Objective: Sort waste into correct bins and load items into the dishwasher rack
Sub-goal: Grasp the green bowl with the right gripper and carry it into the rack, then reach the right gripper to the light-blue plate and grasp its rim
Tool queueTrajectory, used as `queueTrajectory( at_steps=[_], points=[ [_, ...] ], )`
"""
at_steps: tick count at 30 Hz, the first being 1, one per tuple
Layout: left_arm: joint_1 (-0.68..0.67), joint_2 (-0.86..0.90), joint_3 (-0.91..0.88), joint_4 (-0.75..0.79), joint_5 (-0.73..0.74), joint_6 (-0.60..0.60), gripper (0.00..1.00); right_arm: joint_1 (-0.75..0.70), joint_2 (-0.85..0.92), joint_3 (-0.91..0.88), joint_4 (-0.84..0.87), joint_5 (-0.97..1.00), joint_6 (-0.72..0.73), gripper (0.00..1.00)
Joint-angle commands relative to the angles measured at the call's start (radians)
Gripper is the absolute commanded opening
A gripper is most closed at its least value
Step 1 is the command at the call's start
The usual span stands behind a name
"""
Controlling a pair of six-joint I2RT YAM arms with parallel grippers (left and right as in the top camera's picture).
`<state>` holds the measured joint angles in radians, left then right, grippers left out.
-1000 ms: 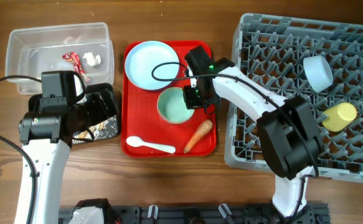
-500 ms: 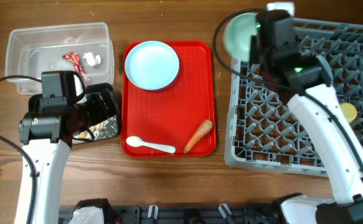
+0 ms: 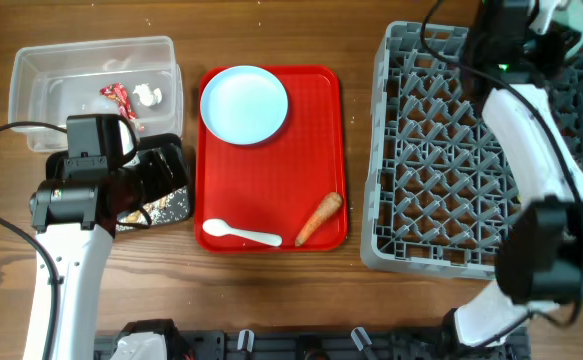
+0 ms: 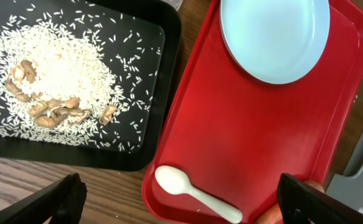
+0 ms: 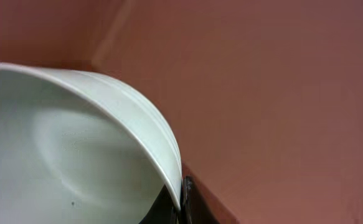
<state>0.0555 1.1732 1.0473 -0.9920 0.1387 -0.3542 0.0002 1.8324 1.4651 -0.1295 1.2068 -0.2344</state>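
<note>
My right gripper [image 3: 561, 25] is shut on the rim of the pale green bowl [image 3: 577, 14] and holds it above the far right corner of the grey dishwasher rack [image 3: 441, 150]. In the right wrist view the bowl [image 5: 75, 143] fills the left side, its rim pinched by the fingers [image 5: 186, 199]. My left gripper [image 3: 166, 180] is open and empty over the black tray [image 3: 176, 207]. The white plate [image 3: 243, 104], white spoon [image 3: 239, 234] and carrot [image 3: 319, 217] lie on the red tray [image 3: 306, 140]. The blue-white bowl and yellow cup are hidden under my right arm.
The clear tub [image 3: 31, 85] at the back left holds the wrapper [image 3: 116, 97] and tissue [image 3: 148, 96]. In the left wrist view the black tray [image 4: 162, 37] holds food scraps [image 4: 50, 87], beside the red tray [image 4: 231, 124] with plate [image 4: 274, 37] and spoon [image 4: 197, 194].
My right gripper has lifted the pale green bowl off the red tray and carried it right and back over the rack's far right corner. The left arm has not moved.
</note>
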Motion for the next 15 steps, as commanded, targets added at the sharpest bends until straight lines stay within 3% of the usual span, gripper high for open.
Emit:
queueTrajectory(
  at_steps=[1, 6, 15],
  points=[
    [0.008, -0.006, 0.01, 0.0, 0.002, 0.001, 0.99, 0.002, 0.122, 0.01, 0.038, 0.059, -0.032, 0.04],
    [0.008, -0.006, 0.01, 0.0, 0.01, -0.003, 0.99, 0.046, 0.241, 0.01, 0.043, 0.049, -0.027, 0.04],
    [0.008, -0.006, 0.01, 0.0, 0.01, -0.003, 0.99, 0.118, 0.255, 0.008, -0.001, -0.033, -0.022, 0.04]
  ],
)
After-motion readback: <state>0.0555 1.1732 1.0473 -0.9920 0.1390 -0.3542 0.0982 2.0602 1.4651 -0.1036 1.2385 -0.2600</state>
